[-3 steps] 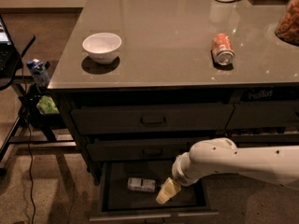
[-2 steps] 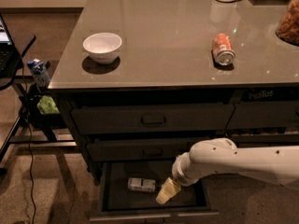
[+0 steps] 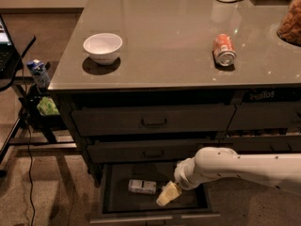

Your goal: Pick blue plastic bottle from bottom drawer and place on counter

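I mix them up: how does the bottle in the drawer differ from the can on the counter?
The bottle is pale with a white label; the can is red-orange. The bottle lies in the bottom drawer, the can on the counter. Both lie on their sides. The gripper hangs in the drawer beside the bottle.

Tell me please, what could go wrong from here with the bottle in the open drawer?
1. The blue plastic bottle lies on its side in the bottom drawer; the claw, close beside it, may nudge it away.
2. Lifting out, the arm may hit the drawer front above.
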Robot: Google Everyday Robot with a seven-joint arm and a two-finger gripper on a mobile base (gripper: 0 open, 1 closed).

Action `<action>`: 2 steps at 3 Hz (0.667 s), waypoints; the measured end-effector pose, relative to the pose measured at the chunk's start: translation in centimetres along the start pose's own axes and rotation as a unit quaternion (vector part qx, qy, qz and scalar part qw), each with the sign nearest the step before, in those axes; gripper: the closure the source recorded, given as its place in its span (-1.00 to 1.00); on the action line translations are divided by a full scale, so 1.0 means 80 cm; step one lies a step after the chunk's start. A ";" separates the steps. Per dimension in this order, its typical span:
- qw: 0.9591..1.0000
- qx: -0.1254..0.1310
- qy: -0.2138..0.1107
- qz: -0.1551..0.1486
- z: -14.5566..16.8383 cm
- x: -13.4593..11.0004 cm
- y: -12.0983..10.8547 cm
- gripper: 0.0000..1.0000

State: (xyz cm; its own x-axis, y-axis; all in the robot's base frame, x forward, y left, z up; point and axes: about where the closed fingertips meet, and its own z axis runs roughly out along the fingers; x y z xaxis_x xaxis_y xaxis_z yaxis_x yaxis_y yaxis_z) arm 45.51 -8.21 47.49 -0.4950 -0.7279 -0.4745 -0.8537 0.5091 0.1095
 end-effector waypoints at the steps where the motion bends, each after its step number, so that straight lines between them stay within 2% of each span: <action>1: 0.999 -0.033 -0.039 0.013 0.050 0.002 -0.019 -1.00; 2: 0.995 -0.072 -0.054 0.046 0.105 0.008 -0.032 -1.00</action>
State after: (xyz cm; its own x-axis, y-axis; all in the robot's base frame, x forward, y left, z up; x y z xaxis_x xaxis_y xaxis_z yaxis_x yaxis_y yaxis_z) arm 48.74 -6.08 39.56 -0.5585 -0.6240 -0.5464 -0.8238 0.4941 0.2778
